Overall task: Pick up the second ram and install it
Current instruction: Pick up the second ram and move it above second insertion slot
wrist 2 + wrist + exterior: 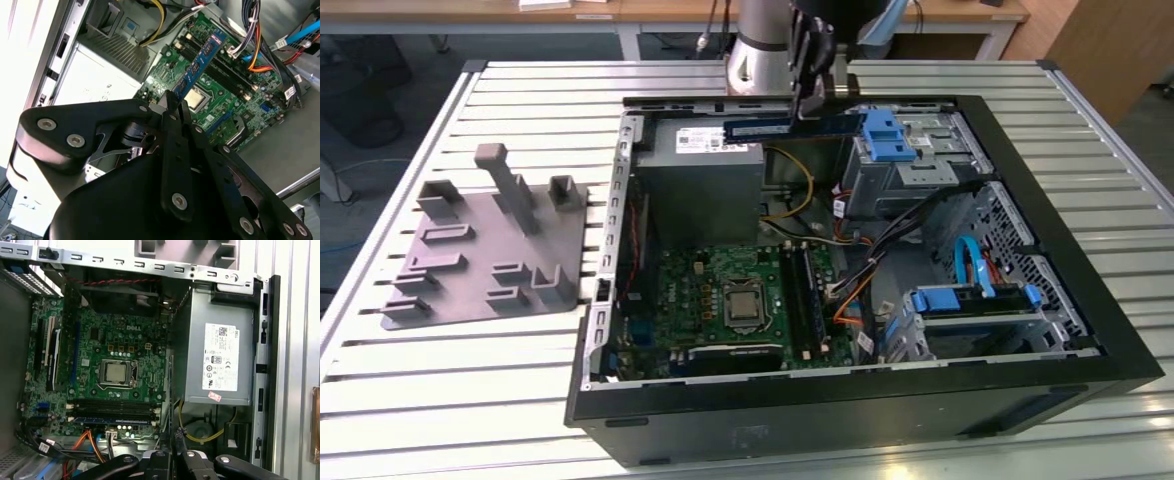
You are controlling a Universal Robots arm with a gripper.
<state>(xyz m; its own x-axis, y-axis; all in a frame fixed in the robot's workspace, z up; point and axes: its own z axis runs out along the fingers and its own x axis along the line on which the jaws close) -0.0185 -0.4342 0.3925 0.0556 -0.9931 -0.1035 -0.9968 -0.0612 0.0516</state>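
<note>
1. At the exterior view's left, a grey tray (467,275) with upright posts lies flat on the slatted metal table (520,90), just beside the computer case and apart from the arm.
2. The open black computer case (787,425) lies on its side in the middle of the table, its inside facing up.
3. Inside it, the grey power supply (700,180) (220,355) fills the far corner on the exterior view's left. The green motherboard (714,285) (125,335) lies nearer the camera, with the processor socket (744,305) (116,374) near its middle.
4. In the first wrist view, dark memory slots (110,407) run beside the socket. A bluish seated stick (107,419) sits in the slot nearest the orange and blue cables.
5. The second ram (758,128) (197,65) is off the tray and in the air. In the exterior view it is level, long side across, above the far edge of the power supply at the case's far rim. It touches no slot.
6. The hand (811,108) (173,106) is closed narrow on the second ram, clamping it near its middle. In the second wrist view the stick runs out from the fingertips over the motherboard.
7. At the exterior view's right of the hand are a blue drive latch (881,130) on the upper bay and a lower blue latch (974,298) nearer the front.
</note>
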